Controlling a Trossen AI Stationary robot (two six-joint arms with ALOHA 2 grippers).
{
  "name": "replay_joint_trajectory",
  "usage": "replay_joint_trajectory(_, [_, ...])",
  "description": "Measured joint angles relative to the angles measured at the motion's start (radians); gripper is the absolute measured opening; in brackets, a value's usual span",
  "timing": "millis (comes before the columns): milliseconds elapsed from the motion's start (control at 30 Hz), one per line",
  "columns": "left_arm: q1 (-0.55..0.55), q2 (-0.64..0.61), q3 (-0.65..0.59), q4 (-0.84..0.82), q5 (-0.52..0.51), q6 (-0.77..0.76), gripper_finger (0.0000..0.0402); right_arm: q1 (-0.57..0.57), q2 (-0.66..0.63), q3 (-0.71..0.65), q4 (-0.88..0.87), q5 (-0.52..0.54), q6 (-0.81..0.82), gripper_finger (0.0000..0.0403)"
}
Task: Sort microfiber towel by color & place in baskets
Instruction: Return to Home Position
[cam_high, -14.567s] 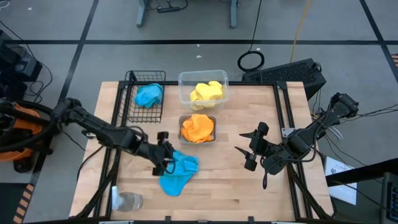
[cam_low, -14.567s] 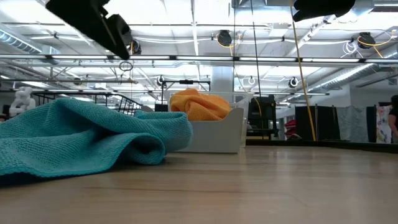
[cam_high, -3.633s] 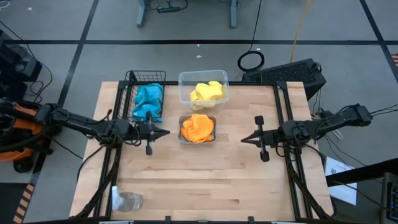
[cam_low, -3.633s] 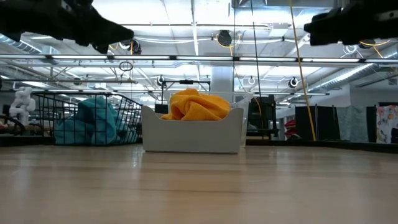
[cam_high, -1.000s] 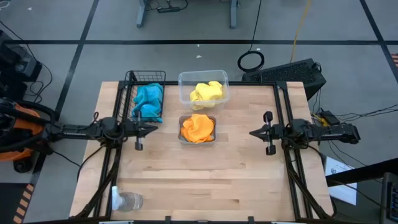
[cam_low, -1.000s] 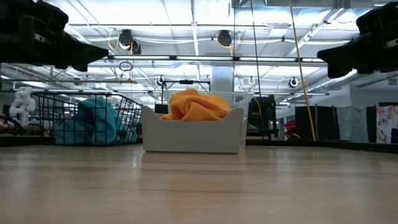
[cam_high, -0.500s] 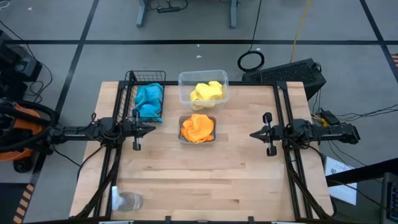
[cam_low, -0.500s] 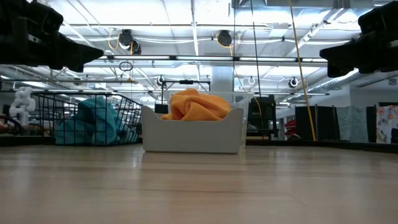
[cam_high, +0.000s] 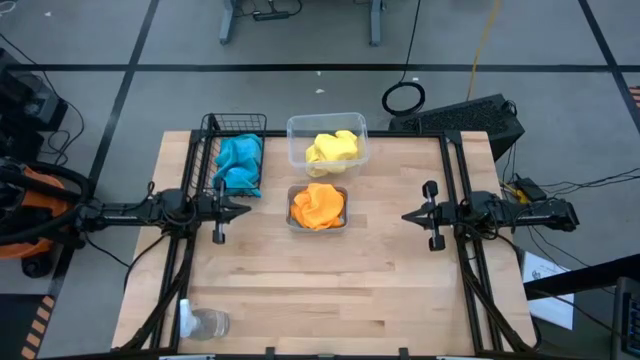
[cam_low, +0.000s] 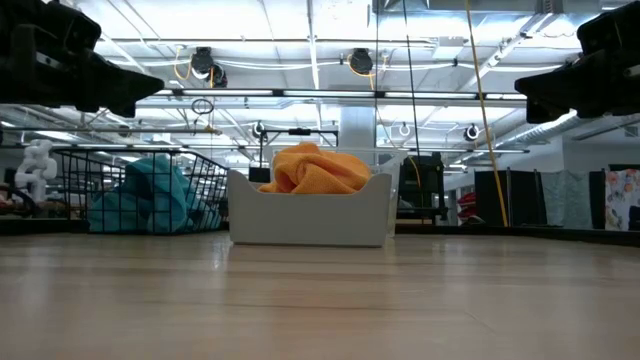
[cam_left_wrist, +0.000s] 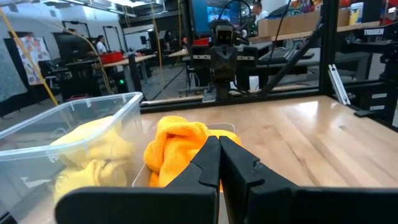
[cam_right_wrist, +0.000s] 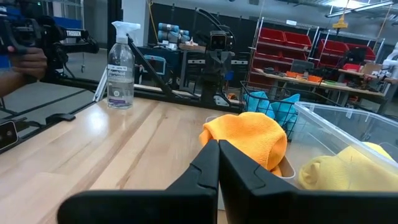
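"High view: what is hard to make out from above?"

"The jaws. The left gripper (cam_high: 243, 211) and the right gripper (cam_high: 407, 216) each taper to a dark tip. They face one another from opposite sides of the grey tray (cam_high: 318, 187). The wrist views settle it: each pair of fingers is pressed together at the tips, pinching nothing."

"And where do the towels lie?"

"All are in containers. Blue towels (cam_high: 240, 162) fill the black wire-mesh basket (cam_high: 215, 135), just beside the left gripper. A yellow towel (cam_high: 333, 148) lies in the clear plastic tub (cam_high: 298, 130). An orange towel (cam_high: 318, 205) sits in the grey tray, which stands just beside the tub, toward the middle of the table (cam_high: 350, 290)."

"What does the low view lose?"

"Both grippers show only as dark shapes at its upper corners, running out of the picture. The tub is hard to make out behind the tray. In the left wrist view, that arm's own fingers cover most of the tray."

"Anything else around?"

"A clear spray bottle (cam_high: 205, 322) stands upright at the table corner on the left arm's side, well apart from the containers. In the right wrist view a person's hand (cam_right_wrist: 25, 59) shows beyond the table, cut off, and what it holds cannot be told."
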Motion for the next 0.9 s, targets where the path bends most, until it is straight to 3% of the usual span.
replay_joint_trajectory(900, [0.032, 0.004, 0.000, -0.011, 0.037, -0.001, 0.0006, 0.000, 0.029, 0.000, 0.000, 0.001, 0.000, 0.0000])
